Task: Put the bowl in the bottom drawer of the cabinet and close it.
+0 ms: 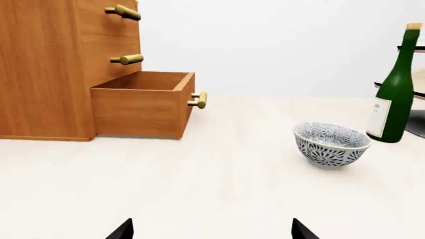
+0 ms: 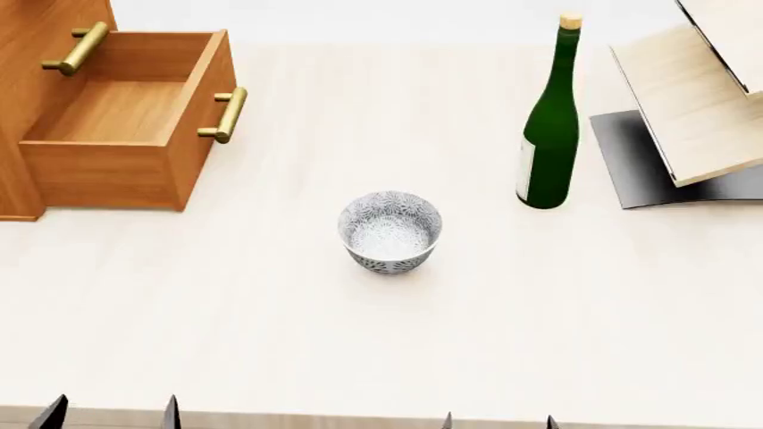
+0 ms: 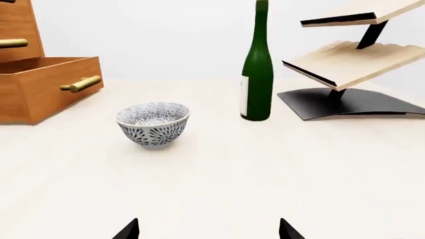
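1. Nearest the camera, bottom edge of the head view: the left gripper [image 2: 113, 413] shows only as two dark fingertips at lower left, the right gripper [image 2: 498, 420] as two more at lower centre-right. Each pair stands apart with nothing between, so both are released and hold nothing. Both are well short of every object.
2. Each wrist view repeats this: two dark tips at the frame's lower edge, bare table [image 2: 357, 357] between them.
3. One bowl [image 2: 390, 231], centre of the head view, upright on the pale table. White with a dense grey-blue floral pattern inside and out. Nothing visible inside it. Not touching anything else.
4. One green wine bottle [image 2: 551, 125], upper right of centre, upright, tan stopper on top. One pale label low on the body; its print is too small to read.
5. One cabinet [image 2: 30, 54], upper left corner, honey-brown wood grain. Left wrist view counts three brass bar handles, hence three drawers.
6. The bottom drawer [image 2: 120, 116] is pulled out, its interior empty. The bowl sits outside it, well apart, towards frame centre.
7. Farthest, upper right: one rack of pale slanted boards [image 2: 698, 107] on a dark base [image 2: 632, 161]. Two boards counted in the right wrist view. No writing seen.
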Controlling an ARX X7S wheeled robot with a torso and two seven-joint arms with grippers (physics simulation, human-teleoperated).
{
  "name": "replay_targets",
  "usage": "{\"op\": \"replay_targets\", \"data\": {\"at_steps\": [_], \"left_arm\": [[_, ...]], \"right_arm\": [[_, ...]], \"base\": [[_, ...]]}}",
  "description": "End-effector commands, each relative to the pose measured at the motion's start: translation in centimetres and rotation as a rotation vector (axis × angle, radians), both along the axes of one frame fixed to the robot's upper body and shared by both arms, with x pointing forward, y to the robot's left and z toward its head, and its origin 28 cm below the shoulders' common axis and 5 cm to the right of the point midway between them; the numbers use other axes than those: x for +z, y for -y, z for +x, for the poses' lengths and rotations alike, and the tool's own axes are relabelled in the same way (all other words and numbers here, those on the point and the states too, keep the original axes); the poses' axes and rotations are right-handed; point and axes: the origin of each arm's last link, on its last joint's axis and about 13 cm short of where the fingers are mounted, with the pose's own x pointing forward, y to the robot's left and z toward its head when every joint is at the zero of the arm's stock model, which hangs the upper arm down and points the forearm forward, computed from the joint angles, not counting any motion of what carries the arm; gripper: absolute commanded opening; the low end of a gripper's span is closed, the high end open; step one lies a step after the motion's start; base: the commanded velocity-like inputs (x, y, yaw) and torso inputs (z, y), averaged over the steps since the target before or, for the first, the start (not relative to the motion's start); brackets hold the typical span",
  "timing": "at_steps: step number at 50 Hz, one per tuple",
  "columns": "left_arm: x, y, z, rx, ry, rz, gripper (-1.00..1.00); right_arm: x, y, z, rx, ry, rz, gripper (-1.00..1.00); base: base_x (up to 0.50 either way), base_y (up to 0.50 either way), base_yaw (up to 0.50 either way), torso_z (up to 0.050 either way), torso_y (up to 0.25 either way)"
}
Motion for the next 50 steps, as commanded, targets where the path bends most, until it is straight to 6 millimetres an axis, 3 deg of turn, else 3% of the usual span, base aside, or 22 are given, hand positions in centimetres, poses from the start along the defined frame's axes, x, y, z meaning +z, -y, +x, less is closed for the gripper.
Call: {"op": "replay_targets", "data": {"at_steps": [1,5,8,19,28,34,50], "left_arm": [[3.2,-0.1,-1.7,-0.008,0.073,-0.017,1.0],[4.2,-0.1,-3.6,-0.009,0.094,-0.014,1.0],[4.2,0.0,-4.8,-0.035,0.104,0.052,1.0],[4.1,0.3,-8.2,-0.046,0.112,0.046,1.0],[2.4,0.0,-10.1,-0.013,0.095,0.031,1.0],[0.9,-0.2,-10.4,-0.003,0.067,0.038,1.0],[1.0,-0.3,-10.6,-0.028,0.087,0.004,1.0]], "right_arm": [[2.0,0.4,0.0,-0.009,-0.039,0.039,1.0],[3.9,0.6,0.2,0.006,-0.041,0.013,1.0],[5.5,0.6,0.2,0.039,-0.035,-0.009,1.0],[11.3,0.1,0.1,0.141,0.037,-0.014,1.0],[15.1,0.4,1.4,0.139,0.089,-0.01,1.0],[17.0,0.6,1.8,0.141,0.125,-0.007,1.0],[18.7,0.5,2.4,0.128,0.159,-0.017,1.0]], "base": [[0.0,0.0,0.0,0.0,0.0],[0.0,0.0,0.0,0.0,0.0],[0.0,0.0,0.0,0.0,0.0],[0.0,0.0,0.0,0.0,0.0],[0.0,0.0,0.0,0.0,0.0],[0.0,0.0,0.0,0.0,0.0],[0.0,0.0,0.0,0.0,0.0]]}}
